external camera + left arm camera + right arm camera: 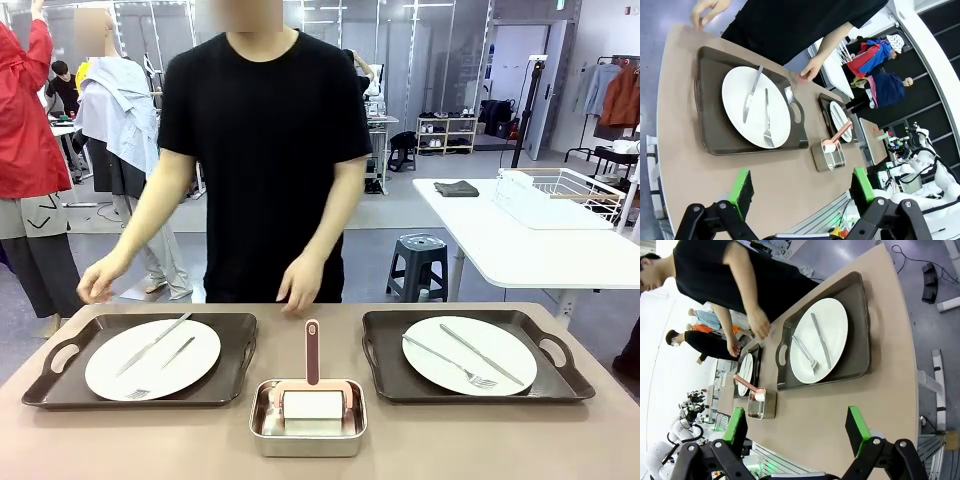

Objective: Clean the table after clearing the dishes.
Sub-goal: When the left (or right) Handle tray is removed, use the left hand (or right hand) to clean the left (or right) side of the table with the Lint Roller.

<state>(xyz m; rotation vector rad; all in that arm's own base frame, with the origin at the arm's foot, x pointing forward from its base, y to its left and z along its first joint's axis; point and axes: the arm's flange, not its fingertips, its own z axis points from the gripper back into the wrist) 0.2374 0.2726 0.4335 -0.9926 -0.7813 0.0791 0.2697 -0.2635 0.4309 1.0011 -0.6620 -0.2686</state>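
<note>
On the matte beige-brown tabletop (120,440), two dark brown rectangular handled trays are set well apart: left tray (235,340), right tray (385,350). Each is loaded with a round white dinner plate: left plate (205,350), right plate (440,375). A small steel pan (262,425) holding a pink-handled white roller (312,403) is placed between the trays. A silver fork (450,360) and knife (483,355) are laid on the right plate, likewise on the left. Left pincer (802,187) and right pincer (796,425) are spread, nothing gripped.

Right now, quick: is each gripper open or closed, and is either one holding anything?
Left gripper: open, holding nothing.
Right gripper: open, holding nothing.
</note>
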